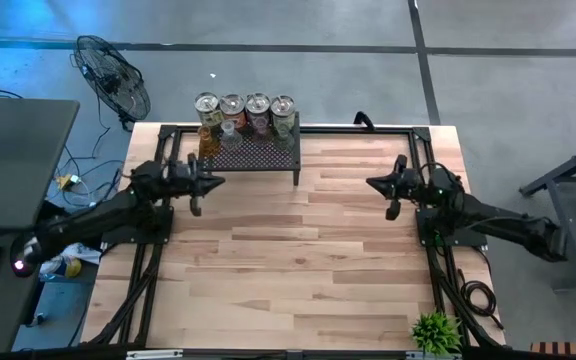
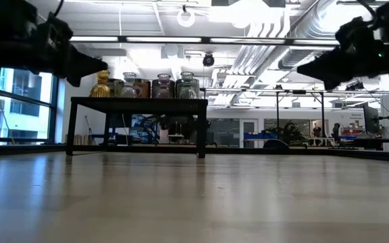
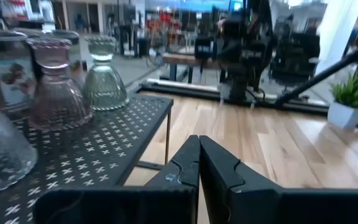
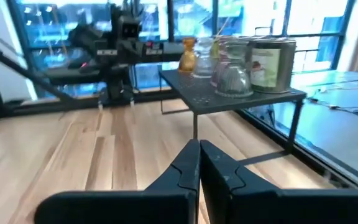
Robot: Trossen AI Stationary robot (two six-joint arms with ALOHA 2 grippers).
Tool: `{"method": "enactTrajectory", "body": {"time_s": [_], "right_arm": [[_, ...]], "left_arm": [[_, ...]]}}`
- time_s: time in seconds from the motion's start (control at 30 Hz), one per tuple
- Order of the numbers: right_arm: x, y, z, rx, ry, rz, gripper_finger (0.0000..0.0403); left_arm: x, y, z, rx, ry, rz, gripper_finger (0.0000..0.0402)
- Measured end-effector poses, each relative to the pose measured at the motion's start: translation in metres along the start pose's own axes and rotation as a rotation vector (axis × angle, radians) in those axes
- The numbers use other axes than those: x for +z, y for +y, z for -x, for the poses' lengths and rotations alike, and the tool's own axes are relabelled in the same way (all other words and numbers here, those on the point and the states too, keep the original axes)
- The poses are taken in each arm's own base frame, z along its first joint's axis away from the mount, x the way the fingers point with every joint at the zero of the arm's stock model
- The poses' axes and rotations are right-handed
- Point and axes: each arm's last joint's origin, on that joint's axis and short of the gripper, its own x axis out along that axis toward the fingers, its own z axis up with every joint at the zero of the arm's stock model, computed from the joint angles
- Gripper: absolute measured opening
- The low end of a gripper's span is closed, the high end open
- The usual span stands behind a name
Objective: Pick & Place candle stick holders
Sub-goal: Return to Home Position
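Matte black throughout: left arm (image 1: 108, 215) and right arm (image 1: 498, 225), built of blocky jointed segments. Left gripper (image 1: 218, 182) and right gripper (image 1: 370, 183) tapering to narrow points. Fingers (image 3: 219, 171) dark and angular, with stepped inner edges, mounted on a flat black crossbar (image 3: 104, 205) just behind them. Small green light (image 1: 436, 181) behind the right fingers; black cable (image 1: 476, 296) coiled far behind.

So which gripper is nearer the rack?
Left. The left gripper is at the front-left corner of the rack; the right gripper is well off past its right end.
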Motion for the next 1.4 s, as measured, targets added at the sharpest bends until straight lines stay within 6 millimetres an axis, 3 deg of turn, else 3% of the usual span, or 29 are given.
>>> {"method": "enactTrajectory", "body": {"time_s": [0.1, 0.3, 0.5, 0.97, 1.4], "right_arm": [[-0.011, 0.000, 0.006, -0.041, -0.020, -0.018, 0.0000], [-0.014, 0.000, 0.015, -0.098, -0.007, -0.035, 0.0000], [-0.013, 0.000, 0.019, -0.183, -0.030, -0.015, 0.0000], [-0.015, 0.001, 0.017, -0.175, 0.008, 0.088, 0.0000], [-0.015, 0.001, 0.017, -0.172, 0.006, 0.080, 0.0000]], "left_arm": [[-0.007, 0.001, 0.010, -0.004, -0.048, 0.018, 0.0000], [-0.014, 0.004, 0.027, 0.038, -0.054, 0.045, 0.0000], [-0.015, 0.007, 0.029, 0.019, -0.047, 0.043, 0.0000], [-0.016, 0.010, 0.029, 0.087, -0.048, 0.075, 0.0000], [-0.016, 0.009, 0.029, 0.089, -0.049, 0.106, 0.0001]]}}
